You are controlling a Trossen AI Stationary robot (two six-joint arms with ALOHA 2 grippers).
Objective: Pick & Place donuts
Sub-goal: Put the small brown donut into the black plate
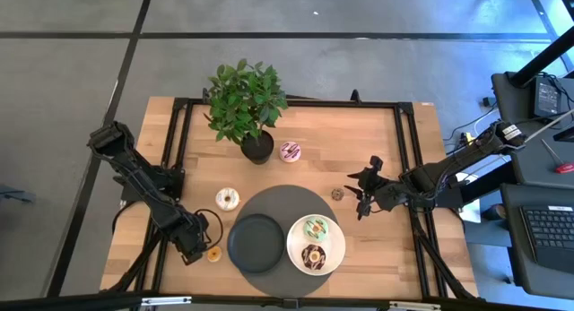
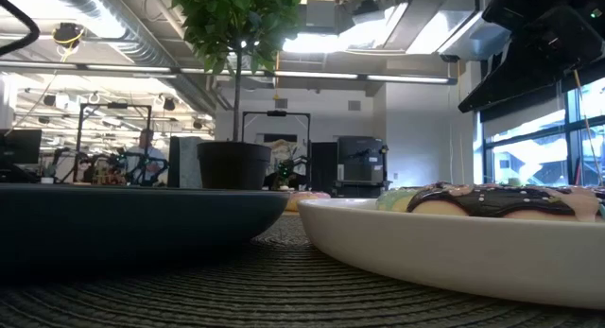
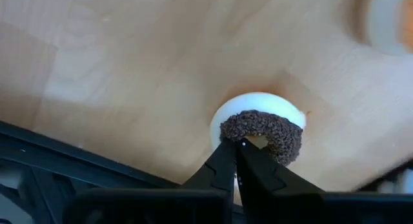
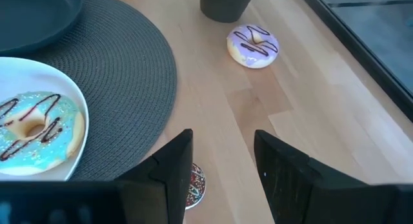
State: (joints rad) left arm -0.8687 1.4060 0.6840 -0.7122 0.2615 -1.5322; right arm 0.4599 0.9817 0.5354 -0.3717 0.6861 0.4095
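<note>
My left gripper [image 1: 203, 252] is at the table's near left, shut on a tiny donut [image 3: 264, 130] with a brown crumb top and a pale base; in the high view the tiny donut [image 1: 213, 253] is hidden by the gripper. My right gripper [image 1: 358, 194] is open, just right of a tiny sprinkled donut [image 1: 337, 194]. In the right wrist view the tiny sprinkled donut [image 4: 193, 183] lies flat on the wood beside one of my right gripper's [image 4: 222, 139] fingers, apart from it. A green-iced donut [image 1: 316, 228] and a chocolate donut [image 1: 313, 255] lie on the white plate [image 1: 338, 244]. My left gripper pinches the tiny donut's ring wall on the side nearest the fingers [image 3: 233, 130], one fingertip at the hole and one at the outer rim. Only the fingers' free ends meet it. I cannot tell whether the donut is on the table or lifted.
A black plate [image 1: 256, 242] and the white plate sit on a round grey mat [image 1: 282, 202]. A white donut [image 1: 228, 199] and a pink-iced donut [image 1: 290, 151] lie on the wood. A potted plant [image 1: 257, 145] stands toward the far side. A black frame borders the table.
</note>
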